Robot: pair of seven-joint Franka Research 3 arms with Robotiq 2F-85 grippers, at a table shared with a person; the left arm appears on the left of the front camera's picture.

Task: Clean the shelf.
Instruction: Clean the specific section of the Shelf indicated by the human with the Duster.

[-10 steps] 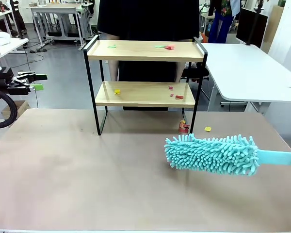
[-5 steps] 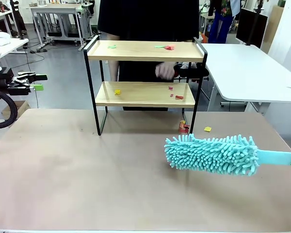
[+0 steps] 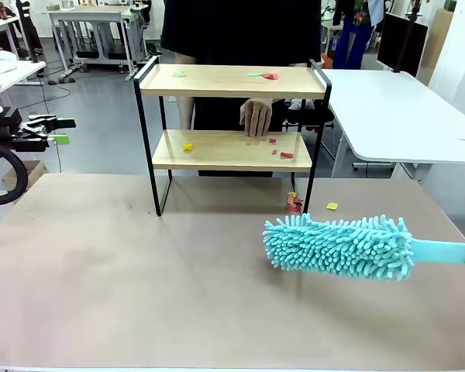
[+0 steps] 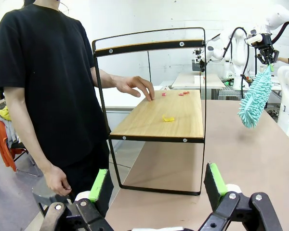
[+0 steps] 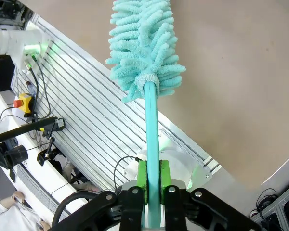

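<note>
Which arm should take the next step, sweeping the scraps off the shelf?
Right. The right pincer is shut on the teal duster handle, with the head near the shelf right legs. The left pincer is open and empty beyond the table left edge. Mind the person's hand at the lower board.

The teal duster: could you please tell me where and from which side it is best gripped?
On the duster, take the slim handle, not the fluffy head, coming in along its length from the free end, jaws closing across the strip. The handle looks thin and stiff, while the head is soft and bulky.
</note>
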